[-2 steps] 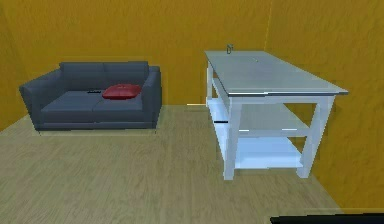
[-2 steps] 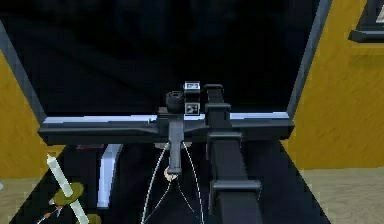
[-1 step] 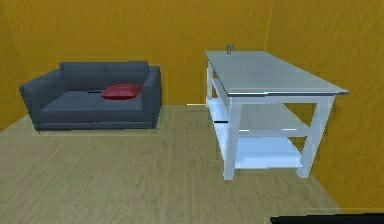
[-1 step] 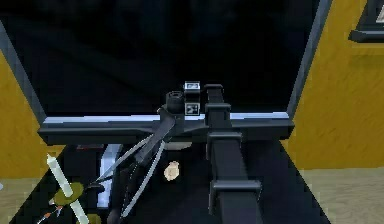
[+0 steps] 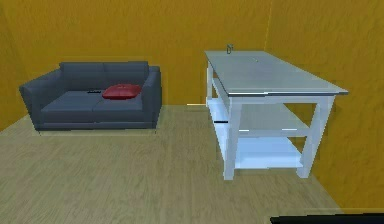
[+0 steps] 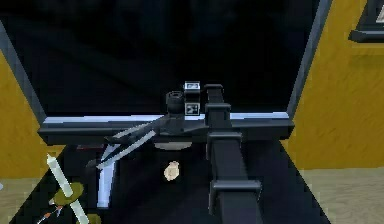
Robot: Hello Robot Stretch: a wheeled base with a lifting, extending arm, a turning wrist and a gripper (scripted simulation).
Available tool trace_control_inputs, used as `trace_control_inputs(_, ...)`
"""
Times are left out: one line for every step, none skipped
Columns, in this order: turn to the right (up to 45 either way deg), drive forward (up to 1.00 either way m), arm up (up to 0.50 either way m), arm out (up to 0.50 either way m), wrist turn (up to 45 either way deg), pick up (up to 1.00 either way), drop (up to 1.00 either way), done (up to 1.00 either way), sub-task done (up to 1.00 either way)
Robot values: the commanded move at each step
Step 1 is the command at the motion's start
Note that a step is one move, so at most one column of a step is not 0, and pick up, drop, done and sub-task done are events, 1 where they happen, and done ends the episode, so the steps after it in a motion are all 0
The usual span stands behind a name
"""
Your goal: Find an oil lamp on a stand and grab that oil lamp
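My arm (image 6: pixel 226 165) rises from the bottom edge of the arm side view over a dark surface (image 6: pixel 280 190). The gripper (image 6: pixel 108 155) reaches down and left from its dark body (image 6: pixel 176 106). I cannot tell whether it holds anything. Below it, at the lower left, a white candle-like stick on a brass base (image 6: pixel 62 188) stands on that surface. A small pale beige thing (image 6: pixel 172 172) lies just left of the arm. In the forward view, a white stand with a grey top (image 5: pixel 285 80) carries a small dark thing (image 5: pixel 230 47) at its far end.
A dark blue sofa (image 5: pixel 75 100) with a red cushion (image 5: pixel 121 92) stands against the yellow wall at the forward view's left, with wood floor (image 5: pixel 120 175) in front. Behind the arm a large dark panel in a grey frame (image 6: pixel 160 45) stands. A shelf (image 6: pixel 366 35) juts out at upper right.
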Motion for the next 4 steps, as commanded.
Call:
trace_control_inputs(0.0,0.00,0.00,0.00,45.0,0.00,0.00,0.00,0.00)
trace_control_inputs(0.0,0.00,0.00,0.00,24.0,0.00,0.00,0.00,0.00)
trace_control_inputs(0.0,0.00,-0.30,0.00,0.0,0.00,0.00,0.00,0.00)
trace_control_inputs(0.0,0.00,0.00,0.00,0.0,1.00,0.00,0.00,0.00)
